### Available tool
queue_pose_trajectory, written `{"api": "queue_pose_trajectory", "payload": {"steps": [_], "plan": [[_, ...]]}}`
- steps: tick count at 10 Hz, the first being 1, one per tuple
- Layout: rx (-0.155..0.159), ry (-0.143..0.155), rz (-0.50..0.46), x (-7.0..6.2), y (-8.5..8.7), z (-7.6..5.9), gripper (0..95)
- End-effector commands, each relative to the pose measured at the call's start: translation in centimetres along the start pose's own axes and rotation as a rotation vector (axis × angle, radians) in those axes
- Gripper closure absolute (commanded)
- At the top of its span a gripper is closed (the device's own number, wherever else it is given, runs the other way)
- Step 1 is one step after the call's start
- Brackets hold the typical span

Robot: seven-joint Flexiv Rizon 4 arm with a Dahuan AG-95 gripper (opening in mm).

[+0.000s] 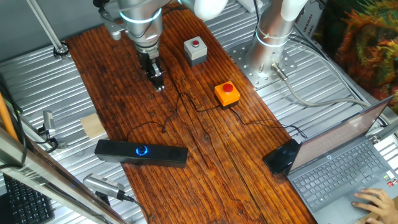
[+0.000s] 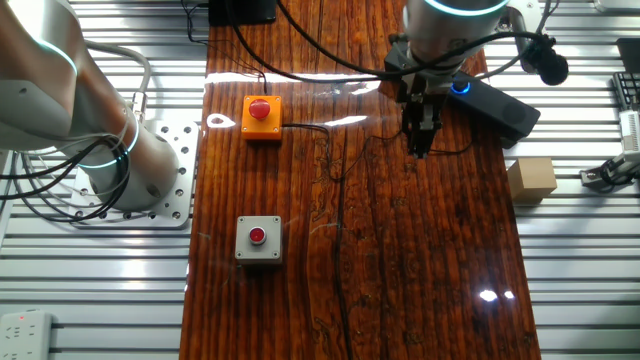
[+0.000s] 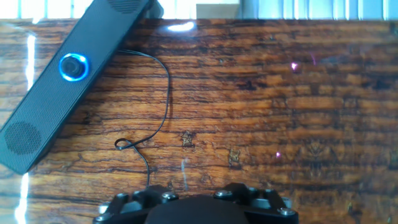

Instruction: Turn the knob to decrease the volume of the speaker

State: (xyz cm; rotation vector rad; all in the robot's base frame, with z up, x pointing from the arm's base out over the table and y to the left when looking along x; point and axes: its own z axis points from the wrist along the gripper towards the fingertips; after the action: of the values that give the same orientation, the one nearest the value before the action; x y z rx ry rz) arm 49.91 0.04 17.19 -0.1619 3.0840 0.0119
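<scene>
The speaker (image 1: 141,153) is a long black bar lying near the front left of the wooden table; it also shows in the other fixed view (image 2: 497,105) and in the hand view (image 3: 59,87). Its knob (image 1: 142,150) glows blue on the bar's face, and shows as well in the other fixed view (image 2: 460,86) and the hand view (image 3: 73,66). My gripper (image 1: 158,83) hangs over the table farther back, apart from the speaker, fingers together and holding nothing. In the other fixed view the gripper (image 2: 419,145) points down just short of the speaker. The hand view shows only the hand's base, not the fingertips.
A thin black cable (image 3: 163,93) loops from the speaker across the wood. A grey box with a red button (image 1: 195,50) and an orange one (image 1: 227,93) stand behind. A black glossy device (image 1: 283,155), a laptop (image 1: 348,168) and a wooden block (image 1: 93,126) lie around.
</scene>
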Motion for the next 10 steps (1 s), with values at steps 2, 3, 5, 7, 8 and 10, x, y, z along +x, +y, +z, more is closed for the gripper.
{"api": "queue_pose_trajectory", "payload": {"steps": [2,3,5,7,8,10], "plan": [[0.001,-0.030,-0.057,-0.03,0.03,0.00,95.0],[0.002,-0.033,-0.058,-0.03,0.03,0.00,95.0],[0.001,-0.032,-0.058,-0.03,0.03,0.00,95.0],[0.001,-0.030,-0.060,-0.04,0.03,0.00,95.0],[0.000,-0.028,-0.063,-0.04,0.02,0.02,95.0],[0.000,-0.027,-0.060,-0.04,0.02,0.02,95.0]]}}
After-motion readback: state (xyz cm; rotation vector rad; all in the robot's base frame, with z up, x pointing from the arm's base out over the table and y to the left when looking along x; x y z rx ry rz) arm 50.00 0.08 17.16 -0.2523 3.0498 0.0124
